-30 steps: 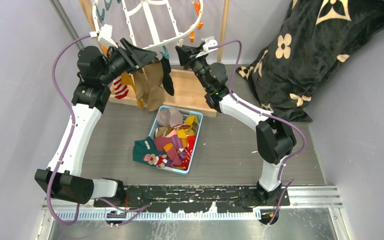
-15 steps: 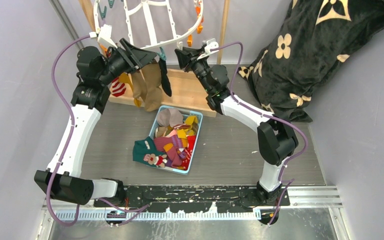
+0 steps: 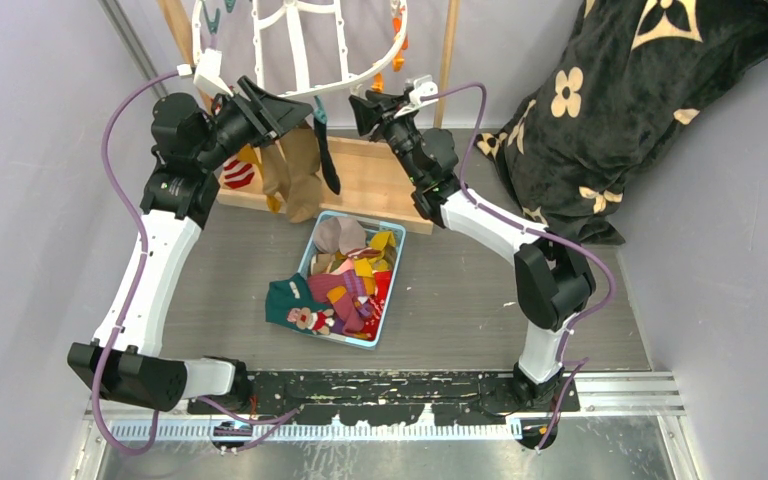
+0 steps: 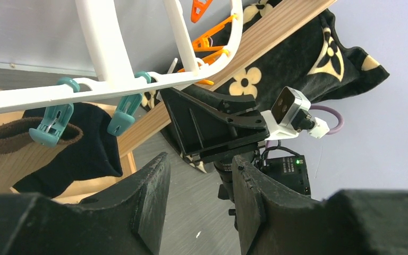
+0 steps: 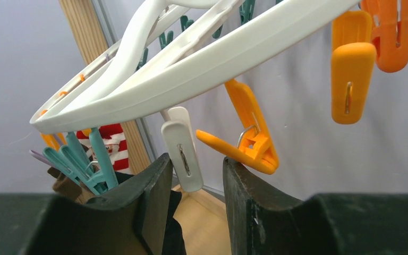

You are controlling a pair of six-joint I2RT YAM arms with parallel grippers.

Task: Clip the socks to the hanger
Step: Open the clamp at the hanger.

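The white hanger [image 3: 300,62] hangs at the back, with teal and orange clips round its rim. A black sock [image 3: 328,160], tan-brown socks [image 3: 295,178] and a red-white striped sock [image 3: 240,175] dangle from it. My left gripper [image 3: 298,108] is open and empty just left of the black sock's teal clip [image 4: 53,125]; the hanger rim [image 4: 101,87] runs above its jaws. My right gripper [image 3: 360,108] is open below the rim [image 5: 202,64], holding nothing. A white clip [image 5: 183,151] and an orange clip [image 5: 244,141] hang just above its gap. More socks lie in a blue basket [image 3: 392,262].
The hanger hangs from a light wooden stand, whose base [image 3: 380,185] lies under the socks and whose post [image 3: 448,50] rises to the right. A black flower-patterned blanket [image 3: 640,110] fills the back right corner. Grey walls close in on both sides.
My right gripper's jaws have spread apart and it has shifted slightly away from the teal clip. The black sock hangs free from that clip. The hanger has swung a little.
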